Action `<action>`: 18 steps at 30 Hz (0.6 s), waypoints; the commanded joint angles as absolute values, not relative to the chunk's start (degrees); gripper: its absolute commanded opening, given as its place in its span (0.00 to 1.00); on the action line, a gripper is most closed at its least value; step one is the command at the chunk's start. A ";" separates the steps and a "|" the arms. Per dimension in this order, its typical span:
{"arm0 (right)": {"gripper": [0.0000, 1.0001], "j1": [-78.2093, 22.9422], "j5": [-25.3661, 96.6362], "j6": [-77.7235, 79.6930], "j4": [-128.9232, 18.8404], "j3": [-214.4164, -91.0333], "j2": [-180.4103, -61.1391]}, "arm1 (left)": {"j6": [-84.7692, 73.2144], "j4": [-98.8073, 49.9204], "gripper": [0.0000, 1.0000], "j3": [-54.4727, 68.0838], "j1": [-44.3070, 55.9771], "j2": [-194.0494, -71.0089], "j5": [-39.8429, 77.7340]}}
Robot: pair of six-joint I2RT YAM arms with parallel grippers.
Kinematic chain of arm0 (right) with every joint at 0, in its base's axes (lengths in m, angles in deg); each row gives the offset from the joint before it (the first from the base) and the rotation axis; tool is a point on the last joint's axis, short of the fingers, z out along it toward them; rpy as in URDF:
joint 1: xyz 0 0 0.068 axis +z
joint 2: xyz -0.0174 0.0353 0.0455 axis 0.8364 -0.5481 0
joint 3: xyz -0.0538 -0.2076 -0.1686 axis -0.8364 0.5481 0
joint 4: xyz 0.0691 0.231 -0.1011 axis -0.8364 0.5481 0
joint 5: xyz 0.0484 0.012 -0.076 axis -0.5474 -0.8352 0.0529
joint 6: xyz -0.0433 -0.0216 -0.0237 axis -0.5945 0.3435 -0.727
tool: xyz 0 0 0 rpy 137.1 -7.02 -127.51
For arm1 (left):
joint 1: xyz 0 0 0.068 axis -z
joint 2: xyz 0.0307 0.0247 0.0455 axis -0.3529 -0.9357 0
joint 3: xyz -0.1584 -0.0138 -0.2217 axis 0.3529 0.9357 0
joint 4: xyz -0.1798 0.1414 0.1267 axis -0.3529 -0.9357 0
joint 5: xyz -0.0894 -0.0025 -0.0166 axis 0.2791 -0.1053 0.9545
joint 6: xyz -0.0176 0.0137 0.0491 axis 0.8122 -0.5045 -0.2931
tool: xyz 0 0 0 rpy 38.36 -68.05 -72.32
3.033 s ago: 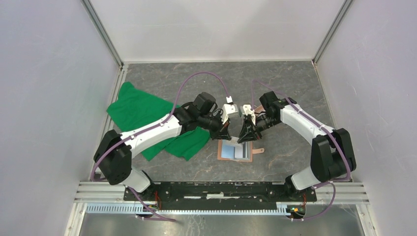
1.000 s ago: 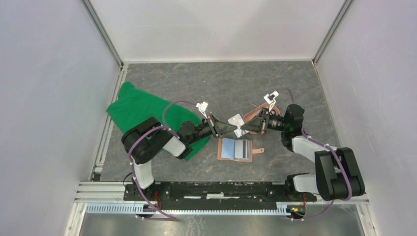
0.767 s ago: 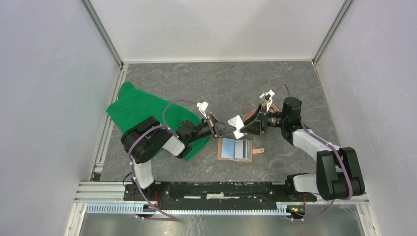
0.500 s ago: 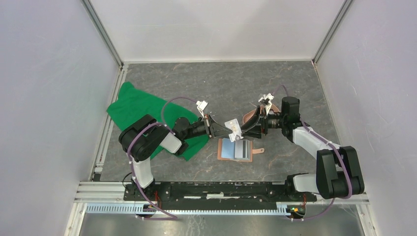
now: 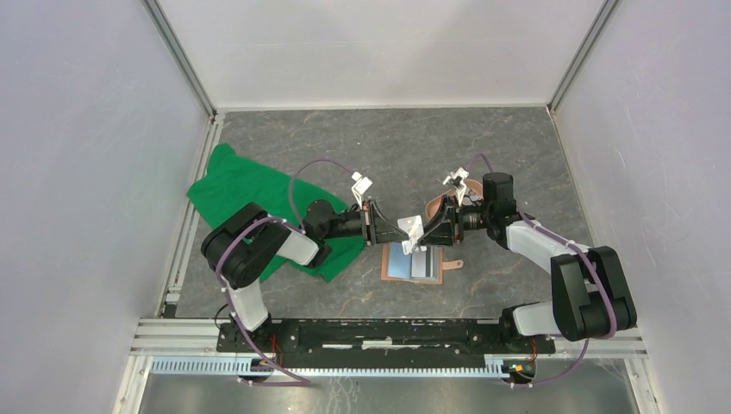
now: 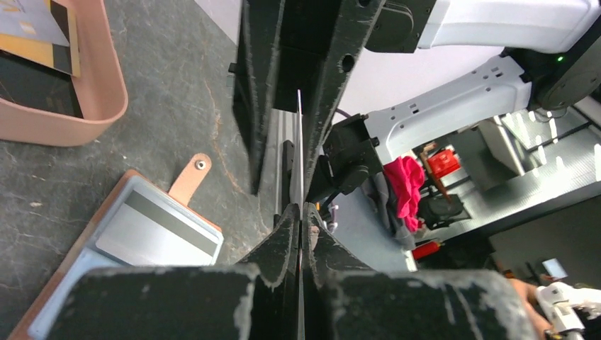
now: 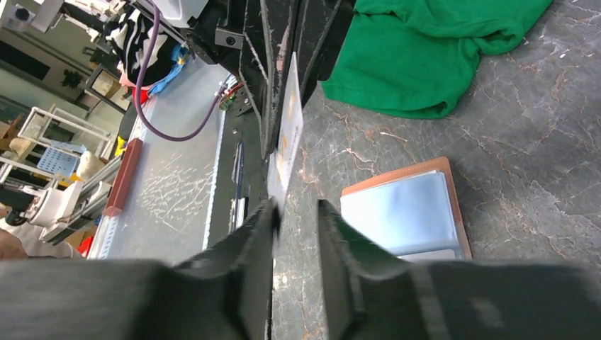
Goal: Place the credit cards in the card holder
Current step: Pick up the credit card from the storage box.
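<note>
— Progress so far?

— Partway, by the look of it. Can see one striped card (image 5: 424,262) already seated in the open card holder (image 5: 396,267), lying flat near the middle of the worktop, a little toward the near edge. Can also make out at least two more credit cards (image 6: 32,67), one dark and one gold-toned, waiting in the salmon tray (image 6: 113,78) just beyond the holder, toward the far edge. Cannot give a full count from here.

— And the one in the air?

— A white card (image 7: 287,134), lifted off the worktop near the holder's far edge, standing on edge between the two arms. Pinched by the left gripper (image 6: 300,216), closed flat on both faces.

— The right gripper (image 7: 296,209)?

— Parted, not clamping. Straddling the card's free end, with one finger (image 7: 259,227) just beside the card's corner or brushing it; cannot tell which. Reads as a handover or a regrip.

— Left to do?

— Slide the white card into a blue-grey pocket, then fetch the rest from the tray.
</note>
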State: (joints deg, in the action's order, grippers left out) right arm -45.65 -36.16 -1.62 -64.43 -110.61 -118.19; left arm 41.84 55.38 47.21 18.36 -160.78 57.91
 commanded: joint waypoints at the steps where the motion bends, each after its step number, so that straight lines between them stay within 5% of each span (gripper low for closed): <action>1: 0.28 -45.54 -37.56 -0.28 -65.04 -112.94 -118.19 | 33.60 51.30 0.02 44.88 18.36 -157.56 60.06; 4: 0.00 -45.47 -37.45 0.02 -65.00 -113.04 -117.63 | 32.62 48.78 0.02 44.49 18.36 -157.26 59.94; 6: 0.00 -45.53 -37.26 0.04 -65.04 -112.88 -117.20 | 32.21 47.55 0.08 44.58 18.36 -156.51 58.65; 10: 0.00 -45.80 -34.36 2.56 -68.24 -110.89 -115.73 | 28.11 37.84 0.39 44.62 18.23 -151.61 54.09; 18: 0.00 -46.03 -27.73 1.09 -62.02 -108.79 -112.60 | 4.08 0.80 0.97 48.68 18.01 -123.29 31.78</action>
